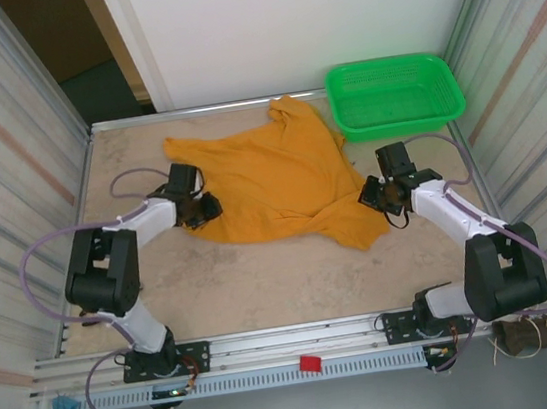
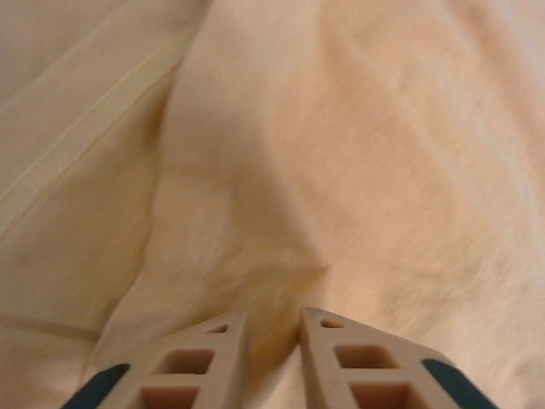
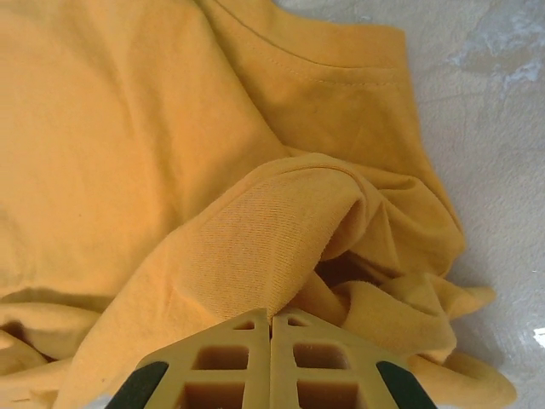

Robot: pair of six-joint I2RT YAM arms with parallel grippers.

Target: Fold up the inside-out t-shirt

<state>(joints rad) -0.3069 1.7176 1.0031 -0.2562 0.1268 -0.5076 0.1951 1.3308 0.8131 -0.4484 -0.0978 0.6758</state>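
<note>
The counter (image 1: 263,276) was a pale, scuffed board walled in by ribbed panels. My left gripper (image 2: 272,317) sat low over the shirt (image 1: 270,180) at its left edge, fingers a narrow gap apart with cloth right beneath them. I could not tell whether they pinched any of it. My right gripper (image 3: 272,313) was closed, fingertips together on a raised fold of the shirt near its right front corner, beside a stitched hem. The shirt lay spread and rumpled across the middle of the counter between my two grippers, plain orange side up, one corner reaching toward the far edge. A green basket (image 1: 395,96) stood in the far right corner, just beside the shirt.
</note>
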